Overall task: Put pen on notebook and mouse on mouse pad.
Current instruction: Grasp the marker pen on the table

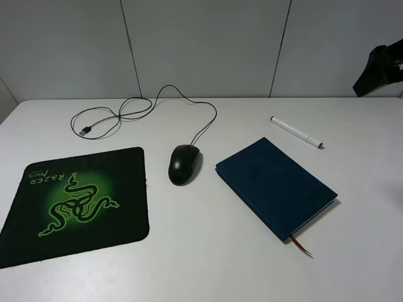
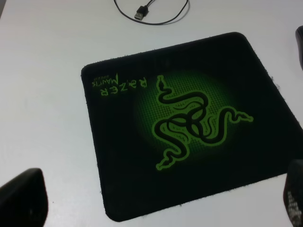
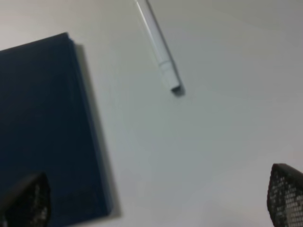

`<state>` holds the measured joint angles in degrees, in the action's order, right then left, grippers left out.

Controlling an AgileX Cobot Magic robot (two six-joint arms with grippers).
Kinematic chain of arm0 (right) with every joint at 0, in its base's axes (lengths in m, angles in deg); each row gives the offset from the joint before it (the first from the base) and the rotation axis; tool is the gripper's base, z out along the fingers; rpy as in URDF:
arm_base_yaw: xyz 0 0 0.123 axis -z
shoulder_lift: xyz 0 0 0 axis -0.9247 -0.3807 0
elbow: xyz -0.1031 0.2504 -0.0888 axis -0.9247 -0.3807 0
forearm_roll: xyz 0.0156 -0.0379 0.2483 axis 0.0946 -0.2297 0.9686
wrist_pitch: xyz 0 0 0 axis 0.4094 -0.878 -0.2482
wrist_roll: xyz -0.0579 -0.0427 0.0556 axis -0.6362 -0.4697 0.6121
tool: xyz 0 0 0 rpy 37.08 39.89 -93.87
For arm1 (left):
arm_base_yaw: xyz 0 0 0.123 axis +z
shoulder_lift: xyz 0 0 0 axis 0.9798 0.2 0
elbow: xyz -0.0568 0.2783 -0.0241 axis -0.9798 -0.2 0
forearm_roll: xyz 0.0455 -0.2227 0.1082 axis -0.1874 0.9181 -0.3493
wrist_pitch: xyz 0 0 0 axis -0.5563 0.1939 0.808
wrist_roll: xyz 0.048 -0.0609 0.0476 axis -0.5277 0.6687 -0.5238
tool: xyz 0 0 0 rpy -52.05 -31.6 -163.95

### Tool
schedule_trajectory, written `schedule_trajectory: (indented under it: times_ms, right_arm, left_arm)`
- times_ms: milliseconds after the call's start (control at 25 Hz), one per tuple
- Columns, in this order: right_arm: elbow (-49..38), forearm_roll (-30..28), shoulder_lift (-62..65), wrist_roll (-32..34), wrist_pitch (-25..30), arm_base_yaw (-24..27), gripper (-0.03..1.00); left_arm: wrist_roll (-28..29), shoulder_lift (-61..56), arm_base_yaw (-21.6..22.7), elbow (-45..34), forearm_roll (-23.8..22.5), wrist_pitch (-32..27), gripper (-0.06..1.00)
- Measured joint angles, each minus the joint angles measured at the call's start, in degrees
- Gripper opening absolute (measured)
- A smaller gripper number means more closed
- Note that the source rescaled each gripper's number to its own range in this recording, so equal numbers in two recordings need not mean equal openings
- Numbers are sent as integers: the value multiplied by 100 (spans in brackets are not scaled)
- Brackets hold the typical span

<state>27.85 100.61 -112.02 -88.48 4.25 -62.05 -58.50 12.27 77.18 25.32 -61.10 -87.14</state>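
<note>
The black mouse pad with its green snake logo lies flat at the front left. The black mouse sits on the bare table just right of the pad, and its cable loops back to a USB plug. The navy notebook lies closed at centre right, its ribbon sticking out toward the front. The white pen rests on the table behind the notebook. My left gripper hangs open, pointing toward the pad. My right gripper hangs open above the table to the right of the notebook and the pen.
A dark part of the right arm shows at the top right edge. The white table meets a grey panelled wall at the back. In the left wrist view the USB plug lies beyond the pad.
</note>
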Motion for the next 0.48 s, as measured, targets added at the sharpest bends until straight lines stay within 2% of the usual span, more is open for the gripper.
schedule_trajectory:
  times_ms: [240, 480]
  right_arm:
    - [196, 103, -865, -818, -730, 0, 100]
    - [202, 521, -1555, -1500, -1298, -29, 100]
  left_arm:
    - [0, 0, 0, 0, 0, 0, 100]
    - [0, 0, 0, 0, 0, 0, 100]
